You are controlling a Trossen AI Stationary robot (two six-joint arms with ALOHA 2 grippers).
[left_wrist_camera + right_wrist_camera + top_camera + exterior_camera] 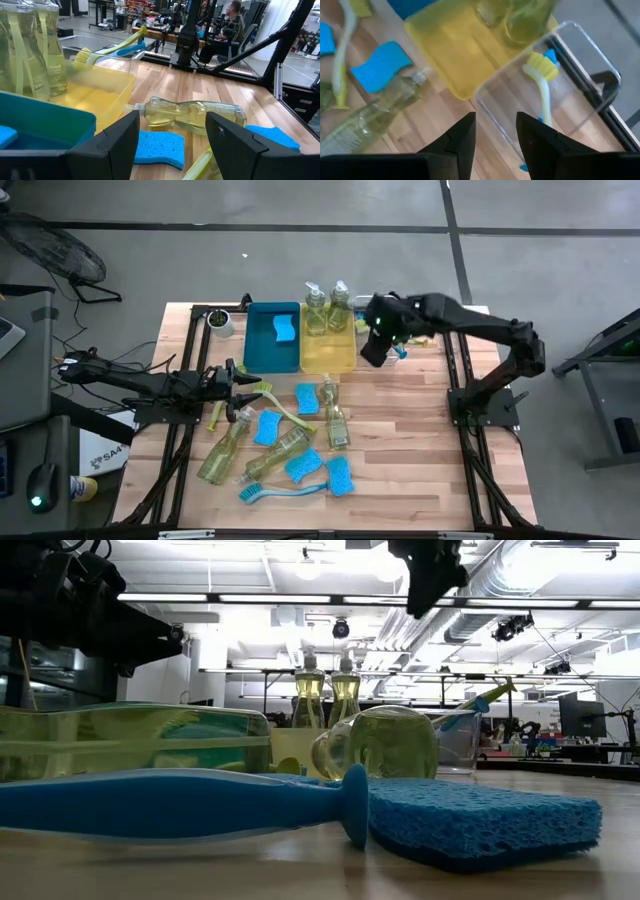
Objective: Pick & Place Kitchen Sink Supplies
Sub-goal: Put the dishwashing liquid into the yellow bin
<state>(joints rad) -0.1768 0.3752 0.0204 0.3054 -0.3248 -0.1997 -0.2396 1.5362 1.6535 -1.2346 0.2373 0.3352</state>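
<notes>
- The right wrist view is showing a clear bin (580, 65) at the desk's far right, with a yellow-green brush (543, 85) lying inside it over a blue one; from above, the right arm is covering that spot.
- The right gripper (372, 345) is hanging above that clear bin, just beside the yellow bin (328, 352); its fingers (462, 137) are standing apart with nothing between them, the brush head lying just beyond their tips.
- Two soap bottles (327, 308) are standing upright at the yellow bin's far end; a sponge (285, 330) is lying in the teal bin (262, 345).
- The left gripper (240, 385) is hovering near the desk's left edge, fingers (112, 145) spread and empty.
- The left wrist view is showing a toppled bottle (192, 112) and a blue sponge (160, 148) lying just beyond them.
- More bottles, sponges and a blue brush (280, 491) are lying loose toward the desk's near edge.
</notes>
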